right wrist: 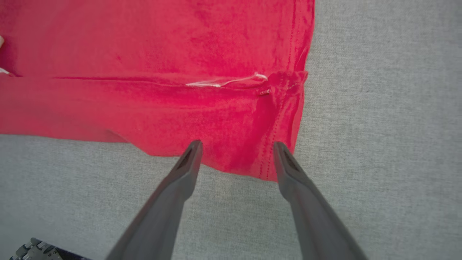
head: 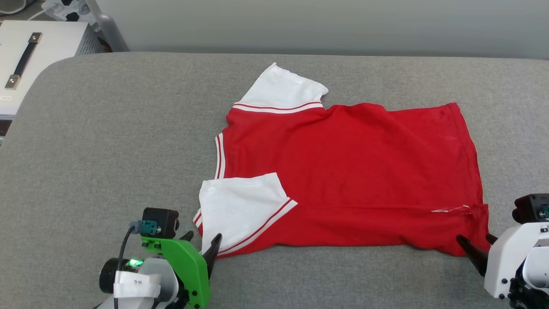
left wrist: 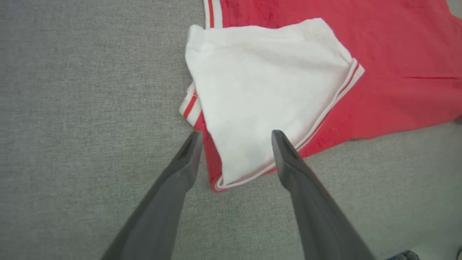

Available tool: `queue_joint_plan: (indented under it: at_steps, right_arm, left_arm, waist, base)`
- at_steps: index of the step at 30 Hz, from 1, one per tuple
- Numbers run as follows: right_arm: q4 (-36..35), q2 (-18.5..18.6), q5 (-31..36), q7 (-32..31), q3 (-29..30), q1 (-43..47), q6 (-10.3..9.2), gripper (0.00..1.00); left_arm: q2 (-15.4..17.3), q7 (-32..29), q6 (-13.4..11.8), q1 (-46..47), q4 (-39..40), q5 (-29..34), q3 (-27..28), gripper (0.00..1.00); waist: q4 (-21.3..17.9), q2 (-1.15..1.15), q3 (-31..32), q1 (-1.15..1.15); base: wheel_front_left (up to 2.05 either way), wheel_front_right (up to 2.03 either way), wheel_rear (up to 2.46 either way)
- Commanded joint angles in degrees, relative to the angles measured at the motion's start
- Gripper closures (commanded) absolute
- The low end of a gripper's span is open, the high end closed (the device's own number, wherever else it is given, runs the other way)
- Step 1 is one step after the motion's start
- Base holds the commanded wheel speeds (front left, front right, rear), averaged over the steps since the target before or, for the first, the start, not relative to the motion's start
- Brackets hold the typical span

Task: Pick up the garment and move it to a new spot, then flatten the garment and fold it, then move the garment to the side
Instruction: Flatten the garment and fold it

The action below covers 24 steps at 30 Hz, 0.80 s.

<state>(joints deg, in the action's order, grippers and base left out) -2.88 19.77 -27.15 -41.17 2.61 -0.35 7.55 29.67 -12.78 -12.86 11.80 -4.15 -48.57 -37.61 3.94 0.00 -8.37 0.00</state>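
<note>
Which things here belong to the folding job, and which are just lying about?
Job: shirt, left tool, right tool, grey pad underneath.
Lying about: white box with black handle, far left.

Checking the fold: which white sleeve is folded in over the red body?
The near sleeve, beside the left gripper, lies over the red body; the far sleeve sticks out onto the grey surface.
</note>
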Motion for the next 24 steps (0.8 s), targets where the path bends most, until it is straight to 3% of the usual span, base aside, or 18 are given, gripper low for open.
queue_joint_plan:
  at_steps: [1,7,14,18,19,20,21,24]
  right_arm:
    - [-1.7,-1.1,1.4,-1.4,1.0,0.7,-0.06,0.0]
    - [-5.8,-3.6,3.9,-4.5,2.7,1.2,-0.06,0.0]
    - [-7.4,-4.5,4.5,-5.0,3.1,1.0,-0.06,0.0]
    - [-7.5,-4.5,4.8,-5.1,3.2,0.8,-0.06,0.0]
    - [-7.5,-4.4,4.8,-5.0,3.3,0.7,-0.06,0.0]
    - [-7.5,-4.4,4.9,-5.0,3.3,0.7,-0.06,0.0]
    - [-7.4,-4.4,4.8,-4.9,3.3,0.6,-0.06,0.0]
    - [-6.6,-4.1,5.5,-4.7,3.6,0.5,-0.06,0.0]
  left_arm:
    - [1.1,-0.7,-1.6,-0.3,0.2,1.7,-0.5,0.0]
    - [0.9,-3.1,-4.4,0.3,0.1,3.0,-1.6,0.0]
    - [0.3,-4.3,-5.6,0.9,-2.6,3.6,-2.5,0.0]
    - [-0.6,-4.0,-5.0,1.0,-5.2,3.0,-2.6,0.0]
    - [-0.9,-4.2,-4.6,1.0,-5.9,2.6,-2.7,0.53]
    - [-1.1,-4.2,-4.4,1.1,-6.5,2.3,-2.7,0.93]
    - [-1.3,-4.3,-3.9,1.2,-7.0,2.0,-2.8,1.0]
    - [-1.7,-3.6,-2.9,1.5,-7.9,1.5,-2.6,1.0]
  waist:
    - [-0.3,0.0,-0.6,0.0]
    - [-1.0,0.0,-2.1,0.0]
    - [-2.0,0.0,-3.9,0.0]
    - [-2.3,0.0,-4.9,0.0]
    - [-2.3,0.0,-5.1,0.0]
    - [-2.3,0.0,-5.2,0.0]
    - [-2.3,0.0,-5.2,0.0]
    - [-2.1,0.0,-4.9,0.0]
  base:
    - [0.0,0.0,0.0]
    - [0.0,0.0,0.0]
    - [0.0,0.0,0.0]
    - [0.0,0.0,0.0]
    - [0.0,0.0,0.0]
    - [0.0,0.0,0.0]
    - [0.0,0.0,0.0]
    - [0.0,0.0,0.0]
